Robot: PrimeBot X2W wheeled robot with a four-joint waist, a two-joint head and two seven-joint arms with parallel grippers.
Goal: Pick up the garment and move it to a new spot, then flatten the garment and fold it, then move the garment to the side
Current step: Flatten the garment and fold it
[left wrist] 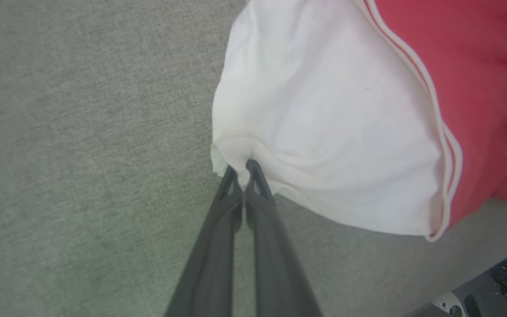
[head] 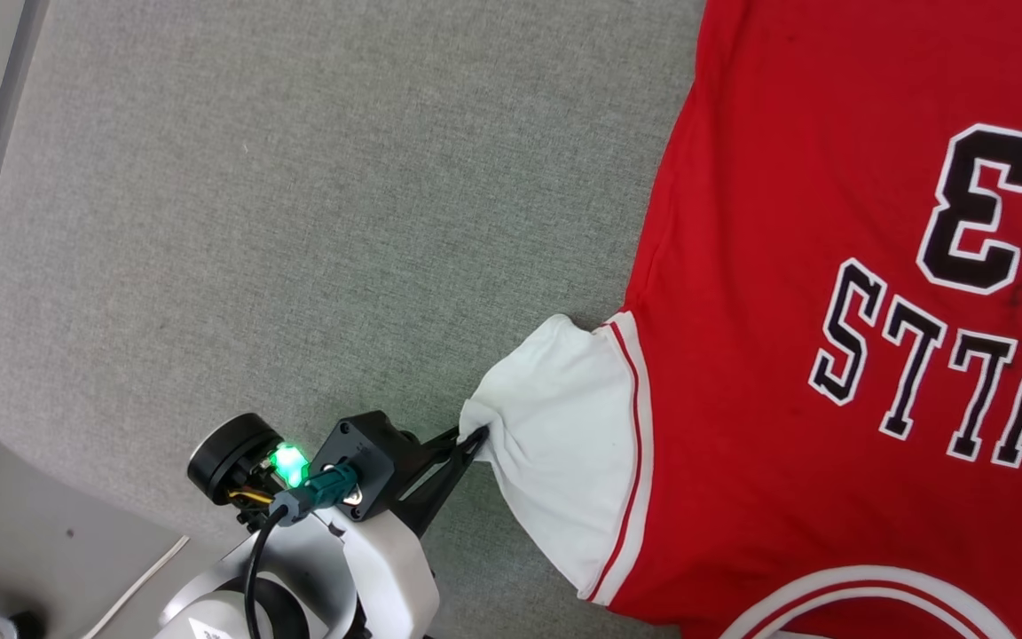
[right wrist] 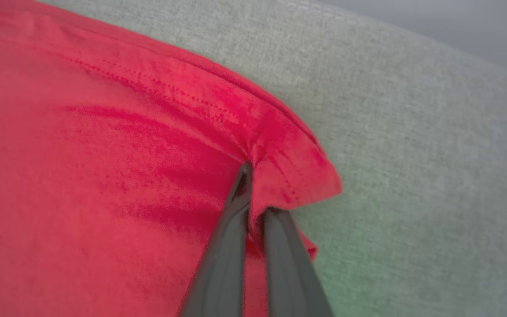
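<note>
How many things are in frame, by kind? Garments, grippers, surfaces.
Red jersey: 1
Grippers: 2, the left gripper and the right gripper, both shut on the red jersey
Grey fabric-covered table: 1
Total: 4

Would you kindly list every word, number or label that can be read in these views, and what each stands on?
"ULLS", upside down in the head view, black with white outline, on the red garment; the letter before it is cut off at the picture's edge.
"3", upside down, on the same garment; the digit before it is cut off too.
Nothing readable in either wrist view.
</note>
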